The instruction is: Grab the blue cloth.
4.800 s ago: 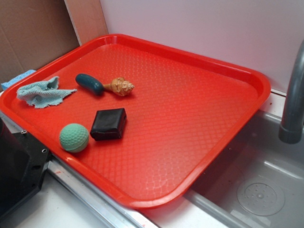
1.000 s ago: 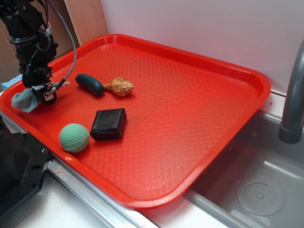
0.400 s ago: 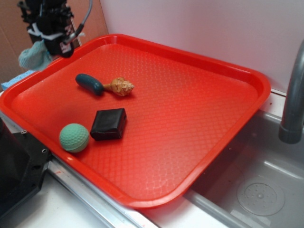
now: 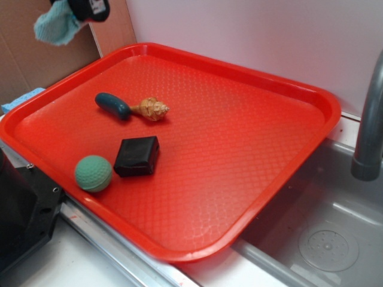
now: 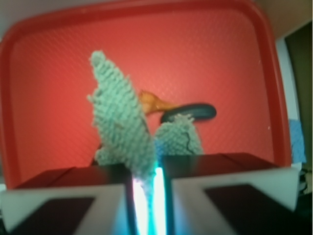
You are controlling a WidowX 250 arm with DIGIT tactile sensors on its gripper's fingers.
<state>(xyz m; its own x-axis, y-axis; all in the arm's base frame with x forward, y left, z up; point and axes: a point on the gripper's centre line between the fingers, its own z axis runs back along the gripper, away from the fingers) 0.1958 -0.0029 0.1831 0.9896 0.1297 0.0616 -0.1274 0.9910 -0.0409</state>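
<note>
My gripper (image 4: pixel 88 7) is at the top left edge of the exterior view, high above the tray's far left corner. It is shut on the blue cloth (image 4: pixel 55 27), a pale teal knitted rag that hangs bunched below it, clear of the tray. In the wrist view the cloth (image 5: pixel 122 122) is pinched between the nearly closed jaws of my gripper (image 5: pixel 146 188) and sticks up in front of the camera.
The red tray (image 4: pixel 269 84) holds a dark teal oblong toy (image 4: pixel 112 105), a tan cone-shaped toy (image 4: pixel 153 109), a black block (image 4: pixel 137 155) and a green ball (image 4: pixel 93 173). A sky-blue slab (image 4: pixel 21 98) lies left of the tray. A sink and grey faucet (image 4: pixel 368 119) are at right.
The gripper came down on the cloth at the tray's left corner, closed on it, and has lifted it up and back; the cloth is now off the tray.
</note>
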